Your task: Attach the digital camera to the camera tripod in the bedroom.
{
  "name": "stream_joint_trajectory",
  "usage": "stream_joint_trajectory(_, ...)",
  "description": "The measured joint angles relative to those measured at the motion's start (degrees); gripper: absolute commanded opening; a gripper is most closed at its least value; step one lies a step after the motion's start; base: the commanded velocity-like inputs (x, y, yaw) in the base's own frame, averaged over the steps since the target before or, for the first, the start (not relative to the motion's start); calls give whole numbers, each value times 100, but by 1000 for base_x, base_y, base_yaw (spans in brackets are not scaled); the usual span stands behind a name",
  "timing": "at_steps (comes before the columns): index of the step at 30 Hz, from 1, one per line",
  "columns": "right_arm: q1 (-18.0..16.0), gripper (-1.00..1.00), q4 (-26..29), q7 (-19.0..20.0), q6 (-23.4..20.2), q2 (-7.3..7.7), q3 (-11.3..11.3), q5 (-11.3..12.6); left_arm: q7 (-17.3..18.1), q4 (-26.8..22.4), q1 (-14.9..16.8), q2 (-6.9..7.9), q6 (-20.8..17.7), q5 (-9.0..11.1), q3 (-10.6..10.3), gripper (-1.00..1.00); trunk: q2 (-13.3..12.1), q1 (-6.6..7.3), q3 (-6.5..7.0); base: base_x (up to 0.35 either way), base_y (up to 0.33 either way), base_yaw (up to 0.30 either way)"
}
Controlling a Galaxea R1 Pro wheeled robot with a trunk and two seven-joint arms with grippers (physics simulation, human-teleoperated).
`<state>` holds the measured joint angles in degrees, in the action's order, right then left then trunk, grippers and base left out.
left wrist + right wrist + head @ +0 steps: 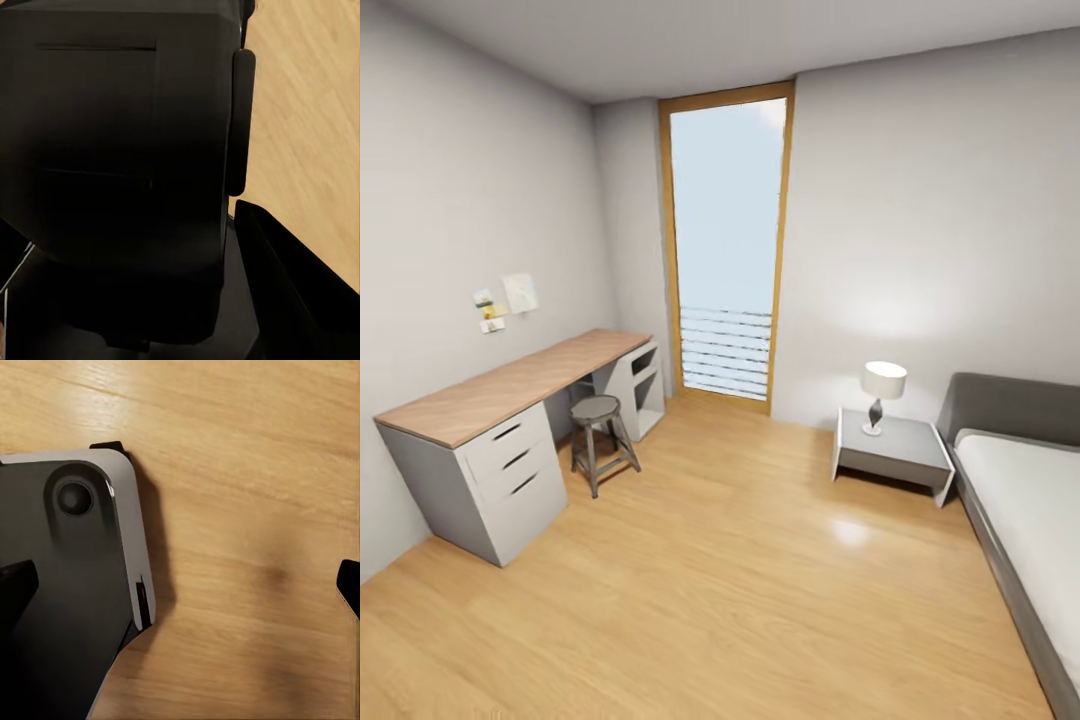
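Wood plank floor (247,510) lies right under the R gripper (180,585), whose fingertips sit wide apart w/ nothing between, beside the robot's dark base (67,585). L gripper: can't tell its state, black housing blocks it. Bedroom: bed (1020,500) w/ nightstand (895,445) and lamp (882,392); desk (510,385), stool (598,425), tall window (728,250).

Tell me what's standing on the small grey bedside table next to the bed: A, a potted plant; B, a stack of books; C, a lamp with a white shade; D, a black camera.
C: in the head view, a lamp with a white shade and dark base stands on the bedside table, beside the bed.
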<state>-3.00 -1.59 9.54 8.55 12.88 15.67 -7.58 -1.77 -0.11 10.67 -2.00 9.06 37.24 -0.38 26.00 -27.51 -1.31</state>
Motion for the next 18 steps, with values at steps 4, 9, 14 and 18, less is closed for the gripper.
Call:
stream_joint_trajectory(4, 0, 100, 0, 0, 6, 0, 0, 0, -2, 0, 0, 8, 0, 2, 4, -100, 0, 0, 0, 0, 0, 280)
stream_joint_trajectory(9, 0, 100, 0, 1, 7, 0, 0, 0, -3, 0, 0, 26, -9, 2, 3, -100, 0, 0, 0, 0, 0, 280)
stream_joint_trajectory(14, 0, 100, 0, 0, 7, 0, 0, 0, -3, 0, 0, 33, -15, 2, 7, -100, 0, 0, 0, 0, 0, 280)
stream_joint_trajectory(18, 0, 100, 0, 0, 7, 0, 0, 0, -7, 0, 0, 48, -13, 6, 11, -100, 0, 0, 0, 0, 0, 280)
